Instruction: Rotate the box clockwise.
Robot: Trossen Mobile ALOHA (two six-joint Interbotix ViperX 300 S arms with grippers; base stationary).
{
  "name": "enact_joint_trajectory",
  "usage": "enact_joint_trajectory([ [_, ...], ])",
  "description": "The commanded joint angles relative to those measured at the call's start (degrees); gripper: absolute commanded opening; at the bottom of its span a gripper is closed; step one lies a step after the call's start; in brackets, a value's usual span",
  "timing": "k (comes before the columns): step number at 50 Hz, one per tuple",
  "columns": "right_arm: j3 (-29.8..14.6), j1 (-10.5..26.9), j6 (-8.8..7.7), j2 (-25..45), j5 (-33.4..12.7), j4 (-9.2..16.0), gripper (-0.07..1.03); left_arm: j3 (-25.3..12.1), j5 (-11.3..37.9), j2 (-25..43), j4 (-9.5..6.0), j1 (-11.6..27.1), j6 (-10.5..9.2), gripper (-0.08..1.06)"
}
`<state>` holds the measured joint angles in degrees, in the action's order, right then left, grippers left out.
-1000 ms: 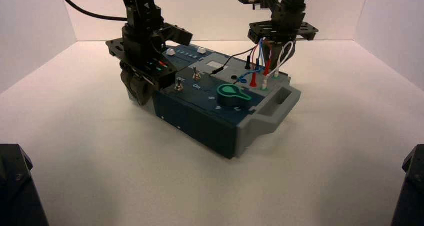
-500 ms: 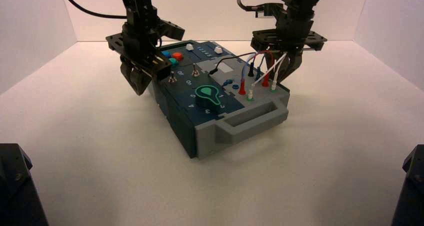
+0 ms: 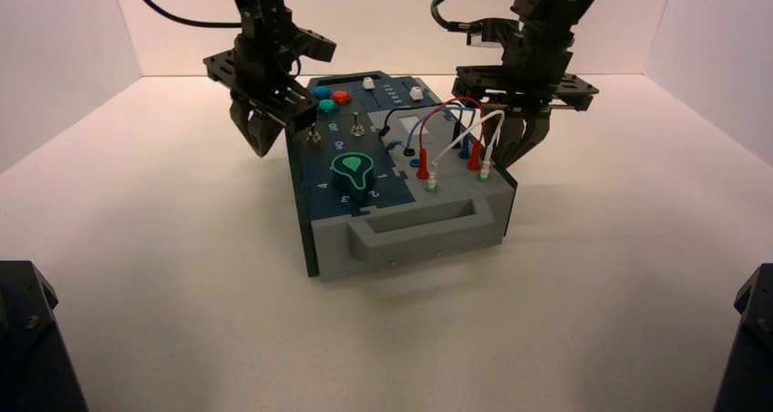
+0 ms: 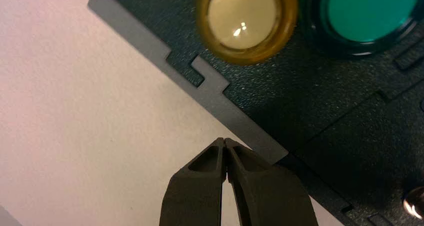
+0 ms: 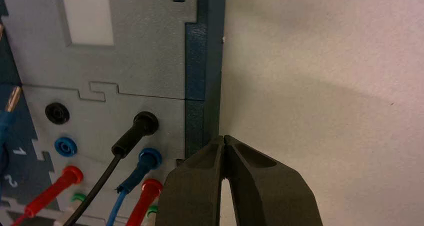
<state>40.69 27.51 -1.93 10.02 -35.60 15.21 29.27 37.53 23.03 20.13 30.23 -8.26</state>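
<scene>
The dark-teal and grey box [image 3: 401, 239] stands mid-table with one grey end handle [image 3: 415, 222] facing me. It carries a green dial [image 3: 351, 170], toggle switches, coloured round buttons and looping plug wires [image 3: 451, 139]. My left gripper [image 3: 262, 139] is shut and empty at the box's far left edge; the left wrist view shows its tips [image 4: 224, 142] by that edge [image 4: 210, 88], near a yellow button [image 4: 243, 17] and a green button [image 4: 368, 11]. My right gripper [image 3: 515, 148] is shut and empty beside the box's right edge [image 5: 202, 93], tips [image 5: 223, 139] next to the plug sockets.
White walls enclose the white table on three sides. Dark arm bases sit at the near left corner [image 3: 32, 339] and near right corner [image 3: 747, 339]. Open table lies in front of the box and to both sides.
The box has turned clockwise, so its handle end now faces the front. Both grippers moved with it, the left toward the back left, the right forward along the right side.
</scene>
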Motion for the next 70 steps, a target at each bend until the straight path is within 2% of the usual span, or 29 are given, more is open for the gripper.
enact_joint_trajectory([
  [1,-0.26,9.32,-0.26,-0.35,1.41,2.64,-0.02,-2.99,-4.92,2.99,0.09,2.64,0.18,-0.03],
  [7,0.09,5.63,-0.18,-0.88,1.67,1.23,-0.02,-1.32,-4.13,0.79,1.58,1.05,0.0,-0.03],
  [15,0.26,0.62,-0.62,-4.83,2.02,-1.32,-0.02,3.16,-3.96,-6.94,1.58,-1.67,-1.23,-0.03],
  [20,0.62,0.53,-0.7,-8.26,2.02,-2.11,-0.02,5.45,-3.6,-11.69,1.32,-1.58,-2.02,-0.03],
  [23,0.53,1.14,-0.79,-11.6,1.85,-2.2,-0.02,7.56,-3.25,-16.88,1.23,-1.41,-2.46,-0.03],
  [31,-0.26,1.05,-0.79,-15.29,0.7,-2.55,-0.02,8.96,-0.35,-24.87,1.41,-1.49,-2.46,-0.03],
  [36,0.0,1.32,-0.79,-16.52,-1.14,-2.46,-0.02,9.76,2.46,-29.36,1.23,-0.53,-2.37,-0.03],
  [42,2.37,2.02,-1.76,-19.16,-1.76,-2.55,-0.02,11.6,5.89,-35.07,0.97,2.72,-2.9,-0.03],
  [45,4.04,2.29,-1.85,-21.71,-1.76,-2.55,-0.02,12.83,7.38,-38.32,0.7,4.92,-4.39,-0.03],
  [53,6.24,2.29,-1.85,-26.89,-1.93,-2.64,-0.02,14.68,9.05,-44.3,0.7,7.47,-6.86,-0.03],
  [55,7.03,2.37,-1.85,-29.97,-2.2,-2.99,-0.02,15.56,9.76,-47.11,0.62,8.35,-7.82,-0.03],
  [59,8.09,2.37,-1.85,-34.1,-2.2,-3.69,-0.02,16.79,11.07,-51.42,0.53,8.7,-9.67,-0.03],
  [70,10.46,2.29,-1.76,-44.47,-2.11,-5.71,-0.02,21.01,13.18,-61.88,0.53,8.96,-12.39,-0.03],
])
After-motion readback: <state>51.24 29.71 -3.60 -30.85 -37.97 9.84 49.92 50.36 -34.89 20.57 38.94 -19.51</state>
